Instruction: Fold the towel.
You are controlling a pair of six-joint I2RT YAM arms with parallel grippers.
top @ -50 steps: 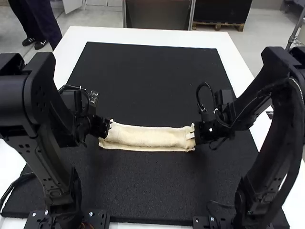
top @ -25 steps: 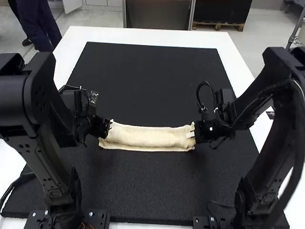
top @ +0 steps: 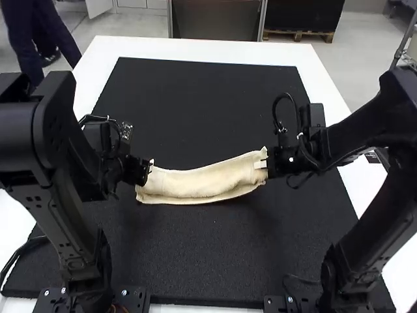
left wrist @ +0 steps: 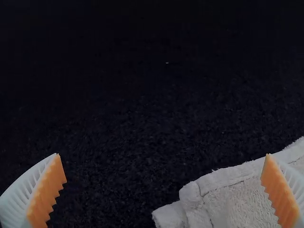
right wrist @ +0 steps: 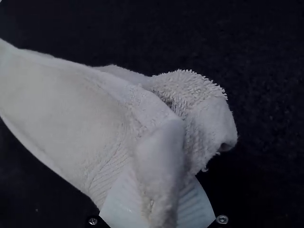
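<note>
The cream towel (top: 202,182) lies as a long narrow folded strip across the dark mat, its right end raised. At that end is my right gripper (top: 263,168); in the right wrist view this gripper (right wrist: 159,183) is shut on the bunched end of the towel (right wrist: 61,104), fabric pinched between its white fingers. My left gripper (top: 150,171) is low at the strip's left end. Seen from its own wrist, the left gripper (left wrist: 162,156) is open, its orange pads wide apart, with a corner of the towel (left wrist: 237,197) reaching in beside one finger.
The dark mat (top: 208,111) covers most of the white table (top: 202,47), stretching beyond and in front of the towel. Both arms stand at the near side, their links flanking the mat left and right.
My right gripper has risen and shifted a little away from the near edge, lifting the towel's right end, so the strip now slopes upward. My left gripper has hardly moved.
</note>
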